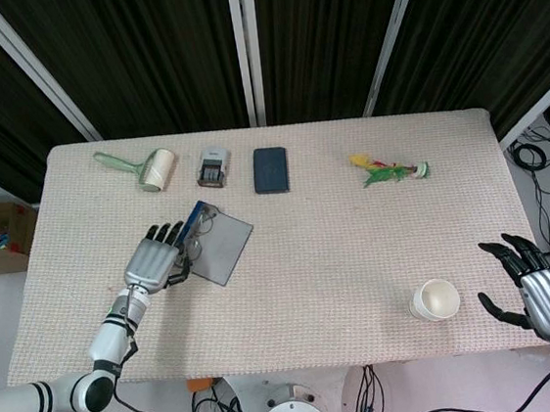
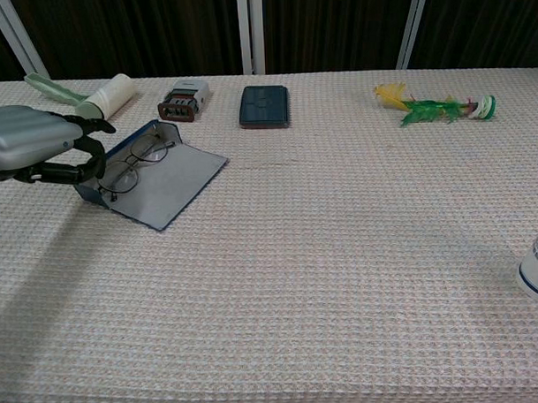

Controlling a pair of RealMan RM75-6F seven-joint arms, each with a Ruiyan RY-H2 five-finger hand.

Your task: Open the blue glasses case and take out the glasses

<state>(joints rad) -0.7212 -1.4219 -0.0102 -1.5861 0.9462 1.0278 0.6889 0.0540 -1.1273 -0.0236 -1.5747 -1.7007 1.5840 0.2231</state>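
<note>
Lying open: blue glasses case [image 2: 153,175], wire-rimmed glasses [image 2: 133,164] inside; left hand [image 2: 33,152] beside, holding the case's edge.

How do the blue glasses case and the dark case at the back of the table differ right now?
The blue glasses case lies open with its flap flat, while the dark case is closed. The glasses rest in the blue one; nothing lies on the dark one. The left hand is at the blue case; the dark one stands alone. Both lie flat.

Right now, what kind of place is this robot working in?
Probably a robotics lab or test bay: a cloth-covered table set before dark curtains, loose cables on the floor, and unrelated props laid out, such as a lint roller and a paper cup.
</note>
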